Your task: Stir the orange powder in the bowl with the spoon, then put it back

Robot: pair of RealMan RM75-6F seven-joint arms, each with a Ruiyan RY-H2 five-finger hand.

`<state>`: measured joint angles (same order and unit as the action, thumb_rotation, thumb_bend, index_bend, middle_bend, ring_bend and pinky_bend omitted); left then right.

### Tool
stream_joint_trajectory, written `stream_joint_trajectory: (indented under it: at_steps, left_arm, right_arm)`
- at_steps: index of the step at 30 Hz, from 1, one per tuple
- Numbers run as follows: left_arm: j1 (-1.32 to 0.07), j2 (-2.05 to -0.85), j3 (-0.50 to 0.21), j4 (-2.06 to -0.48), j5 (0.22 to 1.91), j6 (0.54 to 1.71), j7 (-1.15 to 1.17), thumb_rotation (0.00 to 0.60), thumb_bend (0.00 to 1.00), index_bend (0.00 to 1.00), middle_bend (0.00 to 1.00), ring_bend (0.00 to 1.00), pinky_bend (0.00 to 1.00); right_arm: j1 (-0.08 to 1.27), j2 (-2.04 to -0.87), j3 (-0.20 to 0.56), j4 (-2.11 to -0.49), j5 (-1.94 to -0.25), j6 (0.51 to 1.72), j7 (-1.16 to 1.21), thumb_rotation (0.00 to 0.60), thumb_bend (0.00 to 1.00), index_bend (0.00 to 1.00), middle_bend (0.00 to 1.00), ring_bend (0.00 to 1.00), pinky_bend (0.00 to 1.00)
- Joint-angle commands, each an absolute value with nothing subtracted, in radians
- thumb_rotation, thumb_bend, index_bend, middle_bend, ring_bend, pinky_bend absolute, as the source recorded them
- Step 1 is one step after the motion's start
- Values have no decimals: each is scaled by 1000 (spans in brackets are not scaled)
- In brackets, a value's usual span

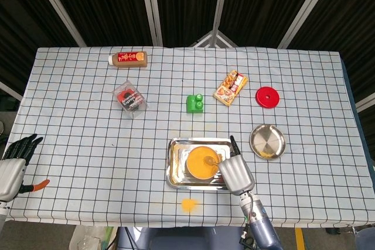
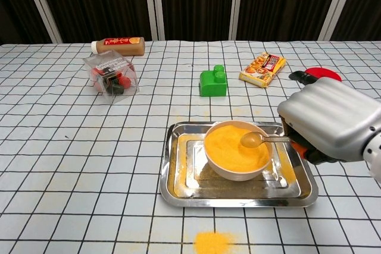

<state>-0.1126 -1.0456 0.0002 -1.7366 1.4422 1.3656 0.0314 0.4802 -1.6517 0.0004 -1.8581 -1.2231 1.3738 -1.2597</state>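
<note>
A white bowl (image 2: 221,168) full of orange powder (image 2: 233,144) stands in a steel tray (image 2: 178,185); the head view shows the bowl (image 1: 201,163) in the tray (image 1: 174,175) at the table's near middle. My right hand (image 2: 331,121) grips the handle of a spoon (image 2: 257,140), whose head sits just above the powder at the bowl's right side. In the head view the right hand (image 1: 236,174) covers the tray's right end. My left hand (image 1: 13,165) hangs at the table's near left corner, fingers apart, holding nothing.
Spilled orange powder (image 1: 188,204) lies in front of the tray. A small steel dish (image 1: 267,141) sits right of the tray. Farther back are a green block (image 1: 195,103), a snack packet (image 1: 230,87), a red lid (image 1: 267,96), a clear box (image 1: 129,98) and a bottle (image 1: 128,59).
</note>
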Motion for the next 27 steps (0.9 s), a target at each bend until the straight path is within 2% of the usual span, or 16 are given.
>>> stream_joint_trajectory:
  at_steps: [1, 14, 27]
  left_arm:
    - [-111, -1045, 1, -1737, 1445, 1369, 30, 600, 0, 0, 0, 0, 0]
    - [-111, -1046, 1, -1733, 1446, 1370, 28, 600, 0, 0, 0, 0, 0]
    - [-112, -1048, 0, -1732, 1444, 1367, 29, 600, 0, 0, 0, 0, 0]
  right_arm:
    - [490, -1636, -21, -1871, -1271, 1352, -1230, 600, 941, 948, 828, 560, 11]
    - [557, -1562, -77, -1790, -1477, 1230, -1152, 600, 941, 948, 829, 560, 15]
    - [563, -1567, -30, -1723, -1523, 1218, -1129, 600, 941, 948, 828, 560, 23]
